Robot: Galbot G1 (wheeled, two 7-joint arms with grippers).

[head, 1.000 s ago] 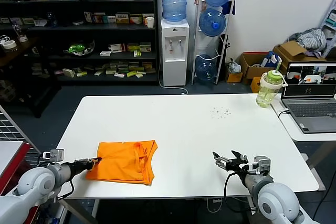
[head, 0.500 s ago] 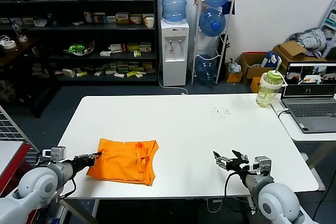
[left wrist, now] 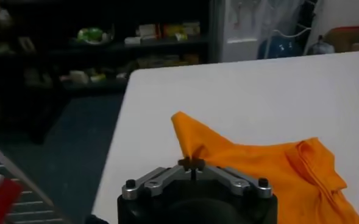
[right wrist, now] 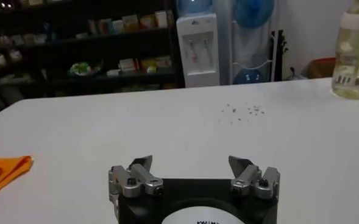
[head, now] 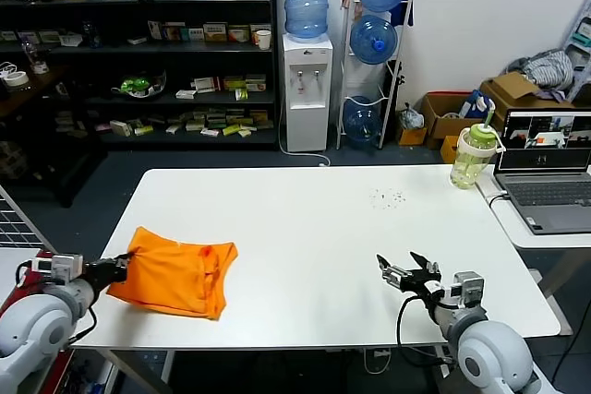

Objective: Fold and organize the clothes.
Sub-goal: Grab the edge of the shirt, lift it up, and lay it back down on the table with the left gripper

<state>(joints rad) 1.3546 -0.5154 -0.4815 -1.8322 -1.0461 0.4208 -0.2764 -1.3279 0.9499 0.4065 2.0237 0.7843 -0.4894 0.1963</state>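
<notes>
Left claw (left wrist: 192,164) was clenched on the orange T-shirt (head: 175,272) at the worktop's (head: 323,219) left edge. Right claw (right wrist: 193,172) hung released, well apart from the shirt.

White table (head: 314,219), green bottle (head: 472,157), laptop (head: 547,168), water dispenser (head: 307,89)

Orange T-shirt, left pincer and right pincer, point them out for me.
orange T-shirt (head: 175,276), head view, middle of the folded cloth.
left pincer (left wrist: 192,164), left wrist view, tips pinching the shirt.
right pincer (right wrist: 191,164), right wrist view, gap between open fingers.
</notes>
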